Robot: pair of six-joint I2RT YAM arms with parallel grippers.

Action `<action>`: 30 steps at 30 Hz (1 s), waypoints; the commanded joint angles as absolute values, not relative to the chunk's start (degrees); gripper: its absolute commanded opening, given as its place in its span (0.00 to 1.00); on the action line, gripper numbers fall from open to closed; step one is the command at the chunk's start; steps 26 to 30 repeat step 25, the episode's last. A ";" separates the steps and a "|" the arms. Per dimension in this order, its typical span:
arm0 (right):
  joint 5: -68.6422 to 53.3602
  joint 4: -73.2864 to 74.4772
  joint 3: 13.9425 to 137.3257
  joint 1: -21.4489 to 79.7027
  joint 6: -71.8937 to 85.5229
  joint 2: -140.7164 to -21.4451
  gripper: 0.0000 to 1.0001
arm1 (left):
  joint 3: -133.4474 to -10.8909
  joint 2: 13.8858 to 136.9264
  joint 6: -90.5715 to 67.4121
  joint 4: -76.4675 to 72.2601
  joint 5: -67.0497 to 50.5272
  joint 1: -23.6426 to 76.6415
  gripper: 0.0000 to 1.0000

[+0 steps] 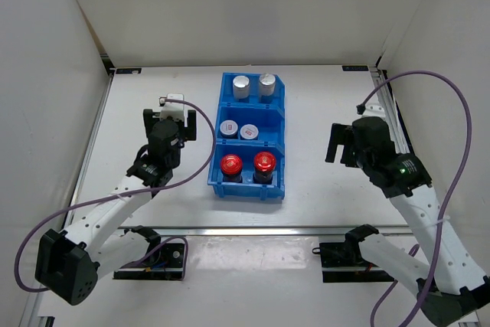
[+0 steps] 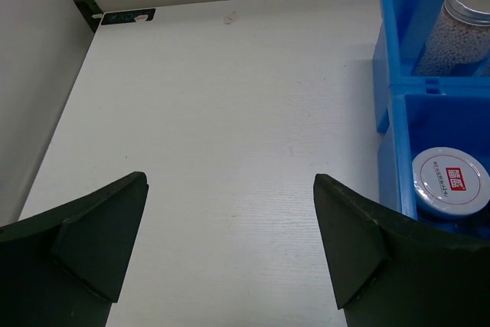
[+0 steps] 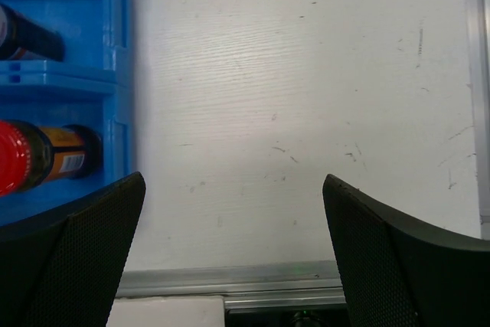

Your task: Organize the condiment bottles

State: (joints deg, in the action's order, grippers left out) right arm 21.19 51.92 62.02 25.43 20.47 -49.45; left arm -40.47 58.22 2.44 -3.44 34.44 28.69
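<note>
The six condiment bottles stand in the blue bin (image 1: 249, 189). Two tall silver-capped bottles (image 1: 242, 86) fill its far compartment, two short silver-lidded jars (image 1: 229, 128) the middle one, and two red-capped jars (image 1: 231, 165) the near one. My left gripper (image 1: 168, 122) is open and empty over bare table, left of the bin. Its wrist view shows the gripper (image 2: 230, 243), a tall bottle (image 2: 459, 28) and a short jar (image 2: 450, 183). My right gripper (image 1: 344, 143) is open and empty, right of the bin. Its wrist view shows the gripper (image 3: 233, 243) and a red-capped jar (image 3: 31, 155).
The bin wall shows at the right of the left wrist view (image 2: 394, 112) and at the left of the right wrist view (image 3: 115, 74). A metal rail (image 3: 230, 281) runs along the table's near edge. White walls enclose the table on three sides.
</note>
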 commanded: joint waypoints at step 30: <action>30.59 60.56 64.07 26.71 23.55 -42.89 1.00 | -19.08 21.28 15.71 -4.30 22.07 30.59 1.00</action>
